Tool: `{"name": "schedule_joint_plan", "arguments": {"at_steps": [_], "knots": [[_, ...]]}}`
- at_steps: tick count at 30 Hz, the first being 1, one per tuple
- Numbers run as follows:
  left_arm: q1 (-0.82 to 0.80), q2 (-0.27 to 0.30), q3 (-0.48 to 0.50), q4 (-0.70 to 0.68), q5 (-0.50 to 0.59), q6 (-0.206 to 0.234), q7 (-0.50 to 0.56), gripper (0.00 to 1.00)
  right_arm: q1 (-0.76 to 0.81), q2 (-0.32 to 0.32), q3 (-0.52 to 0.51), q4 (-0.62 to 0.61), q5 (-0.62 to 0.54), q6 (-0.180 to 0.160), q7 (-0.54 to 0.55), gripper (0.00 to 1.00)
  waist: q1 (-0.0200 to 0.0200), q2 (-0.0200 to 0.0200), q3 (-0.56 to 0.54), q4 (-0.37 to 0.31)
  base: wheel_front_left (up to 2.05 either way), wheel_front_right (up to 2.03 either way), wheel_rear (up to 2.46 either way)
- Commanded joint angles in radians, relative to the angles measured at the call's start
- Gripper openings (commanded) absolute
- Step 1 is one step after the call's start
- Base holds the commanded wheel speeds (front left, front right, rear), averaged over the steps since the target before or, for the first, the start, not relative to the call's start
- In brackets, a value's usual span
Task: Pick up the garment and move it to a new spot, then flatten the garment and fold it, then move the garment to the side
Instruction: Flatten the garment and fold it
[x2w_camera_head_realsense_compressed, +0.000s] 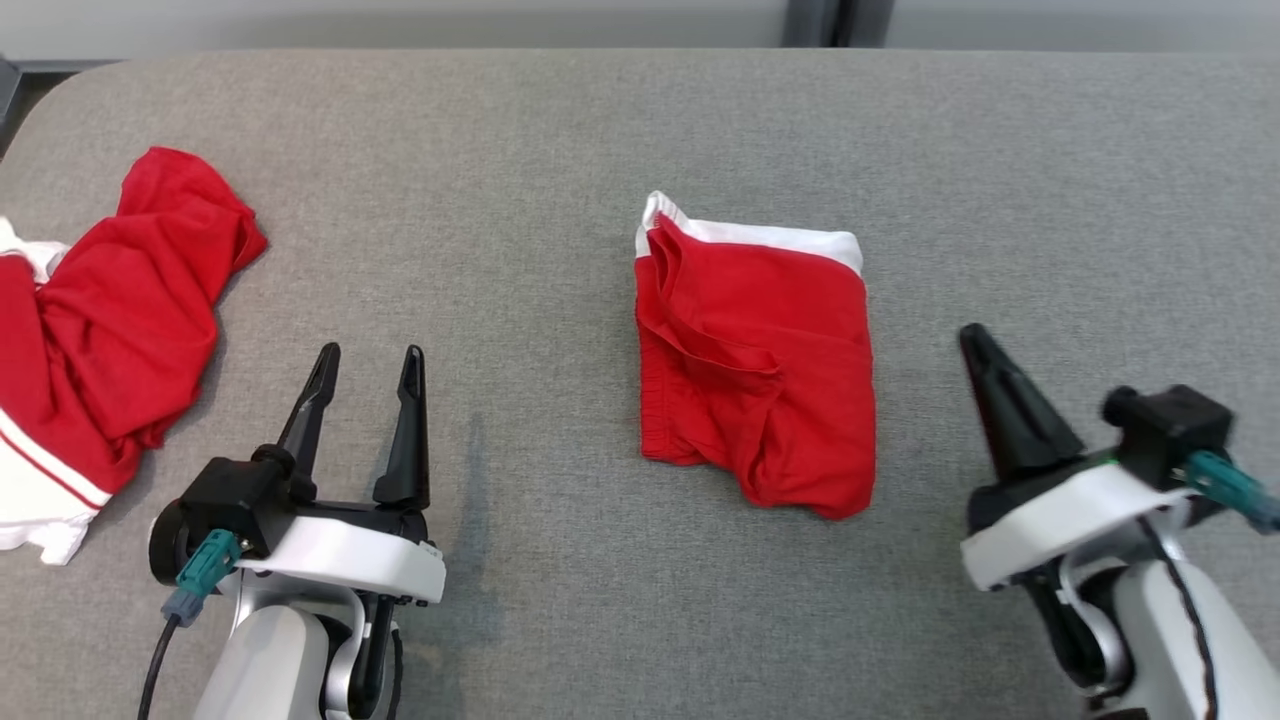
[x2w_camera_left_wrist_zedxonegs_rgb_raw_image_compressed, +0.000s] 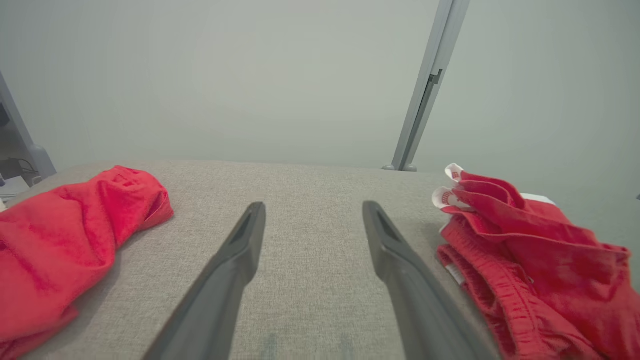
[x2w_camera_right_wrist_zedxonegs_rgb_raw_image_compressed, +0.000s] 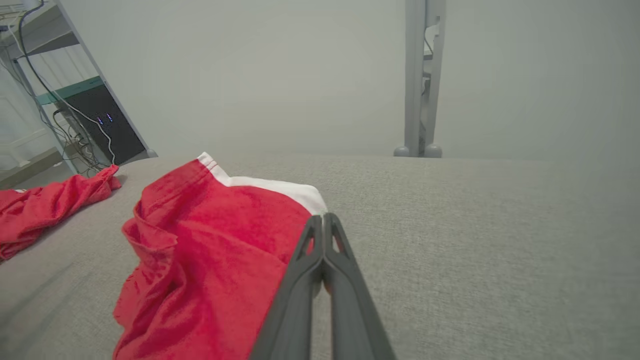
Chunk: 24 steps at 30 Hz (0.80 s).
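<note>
Left gripper (x2w_camera_head_realsense_compressed: 370, 352) spread wide, right gripper (x2w_camera_head_realsense_compressed: 975, 336) pinched shut, both empty at the near edge of the worktop (x2w_camera_head_realsense_compressed: 560, 150).
Folded red shorts (x2w_camera_head_realsense_compressed: 760, 360) sit mid-worktop, nearer the right claw; grab one layer for the sideways move and, I reckon, the fold spills open.

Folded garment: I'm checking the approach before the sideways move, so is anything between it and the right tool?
Nothing visible: bare gray surface separates the shut right tool from the folded garment. The crumpled red clothes lie far left.
</note>
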Motion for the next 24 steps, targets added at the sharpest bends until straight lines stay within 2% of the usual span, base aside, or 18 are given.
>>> {"name": "schedule_joint_plan", "arguments": {"at_steps": [1, 13, 24], "knots": [[-0.021, -0.002, -0.001, 0.001, -0.009, -0.002, -0.005, 1.00, -0.022, 0.002, 0.024, 0.018, 0.014, 0.000, 0.001, 0.00, 0.0000, 0.0000, 0.010, 0.013, 0.00, 0.00, 0.00], [-0.063, -0.019, -0.013, 0.032, -0.014, -0.014, -0.020, 1.00, -0.188, 0.008, 0.266, 0.262, 0.140, 0.000, -0.058, 0.00, 0.0000, 0.0000, 0.044, 0.081, 0.00, 0.00, 0.00], [-0.070, -0.029, -0.009, 0.041, -0.013, -0.017, -0.024, 1.00, -0.267, 0.009, 0.446, 0.329, 0.182, 0.000, -0.084, 0.00, 0.0000, 0.0000, 0.057, 0.081, 0.00, 0.00, 0.00]]}}
